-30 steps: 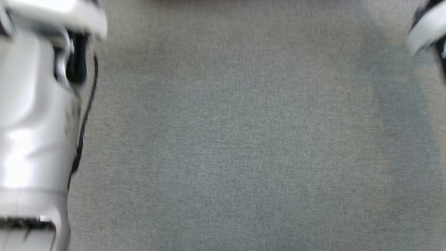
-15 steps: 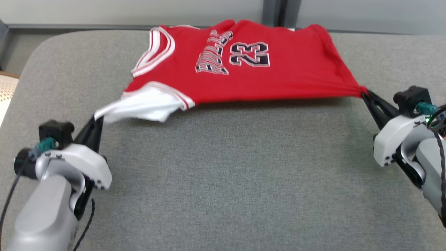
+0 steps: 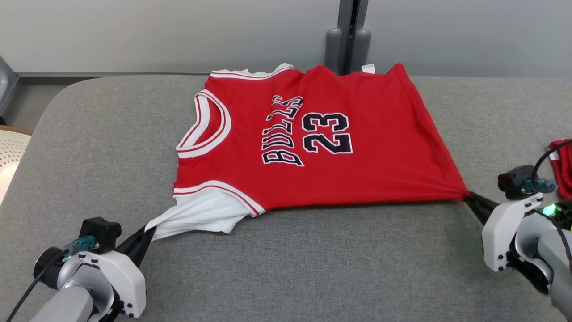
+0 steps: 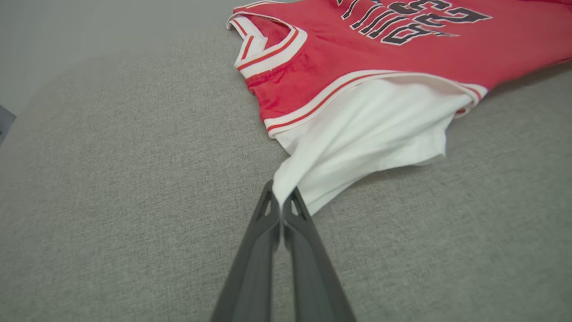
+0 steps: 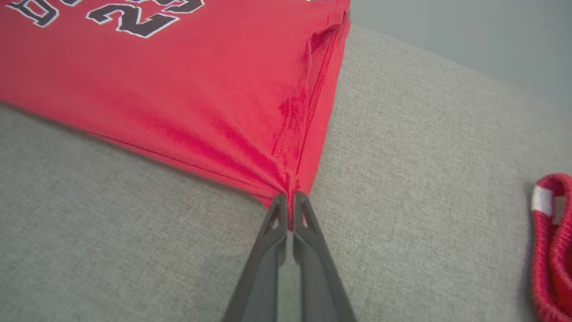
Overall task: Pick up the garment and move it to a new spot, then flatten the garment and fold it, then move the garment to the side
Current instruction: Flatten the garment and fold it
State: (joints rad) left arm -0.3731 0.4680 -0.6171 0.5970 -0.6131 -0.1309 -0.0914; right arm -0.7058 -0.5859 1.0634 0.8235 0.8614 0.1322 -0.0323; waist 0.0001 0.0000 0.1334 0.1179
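A red jersey [image 3: 339,147] with "BULLS 23" and white-and-red trim lies spread on the grey padded surface [image 3: 286,264], neckline to the left. Its white sleeve [image 3: 196,214] trails toward me at the lower left. My left gripper [image 3: 149,230] is shut on the tip of that white sleeve [image 4: 357,134], as the left wrist view shows at the fingertips [image 4: 282,203]. My right gripper [image 3: 467,197] is shut on the jersey's near right hem corner [image 5: 286,179], pulling the cloth to a point. The near edge of the jersey is stretched taut between both grippers and lifted slightly.
Another red and white piece of cloth [image 3: 564,167] lies at the right edge of the surface, also in the right wrist view [image 5: 552,250]. A wall and a grey post [image 3: 347,40] stand behind the surface. A pale slatted object [image 3: 11,152] sits at the left edge.
The head camera has tilted up from bare grey surface to the whole jersey. Over the last half second the jersey has come toward me and lies flatter, with both grippers still holding it.
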